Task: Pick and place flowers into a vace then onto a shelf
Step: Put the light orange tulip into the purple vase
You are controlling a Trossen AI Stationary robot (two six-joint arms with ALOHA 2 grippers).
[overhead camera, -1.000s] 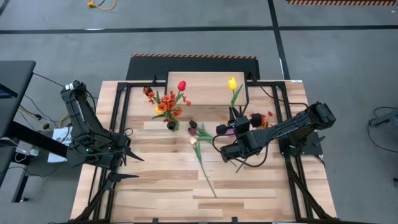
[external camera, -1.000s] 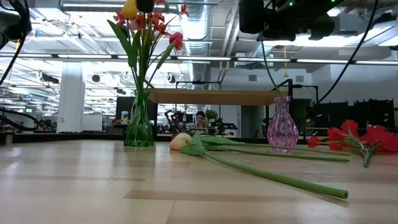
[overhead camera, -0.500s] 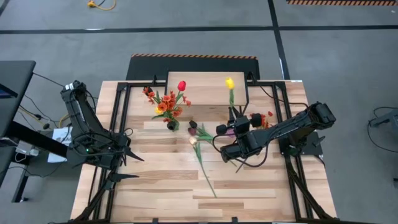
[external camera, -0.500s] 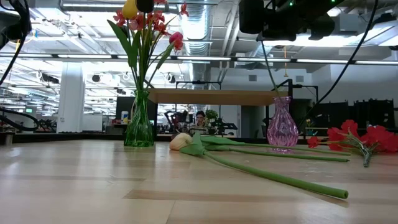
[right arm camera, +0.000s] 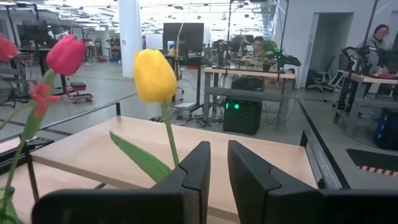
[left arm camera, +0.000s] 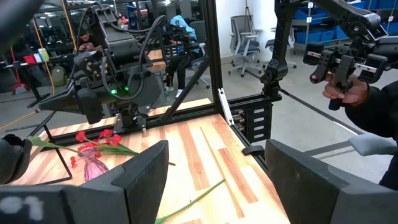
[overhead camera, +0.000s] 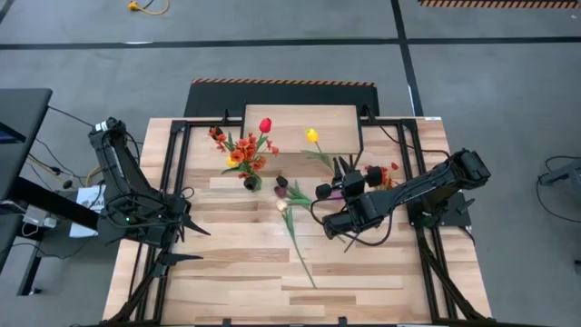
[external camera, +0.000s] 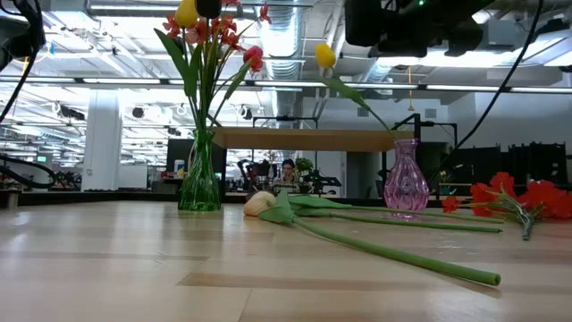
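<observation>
Above the pink vase (external camera: 405,179), the right gripper (right arm camera: 219,149) holds its jaws only slightly parted, with a narrow empty slot between them. The yellow tulip (right arm camera: 153,74) is no longer pinched upright. A second ago its bloom stood straight over the jaws; now its stem passes beside one finger and the whole flower has tipped over toward the shelf (overhead camera: 300,118), its head hanging over the plank. Its lower stem appears to run down into the pink vase, though the mouth of the vase is hidden under the gripper in the high view. I judge this as a release just made: one more of the flowers is in a vase.

Farther out, the green vase (external camera: 199,183) already holds a bunch of red and orange blooms and stands on the surface (overhead camera: 236,272) just before the shelf. A cream tulip (external camera: 259,203) and a red spray (external camera: 509,197) lie flat on the surface, not yet picked. Neither vase is on the shelf.

At the left edge of the surface, the left gripper (left arm camera: 216,149) waits, jaws spread wide and empty.
</observation>
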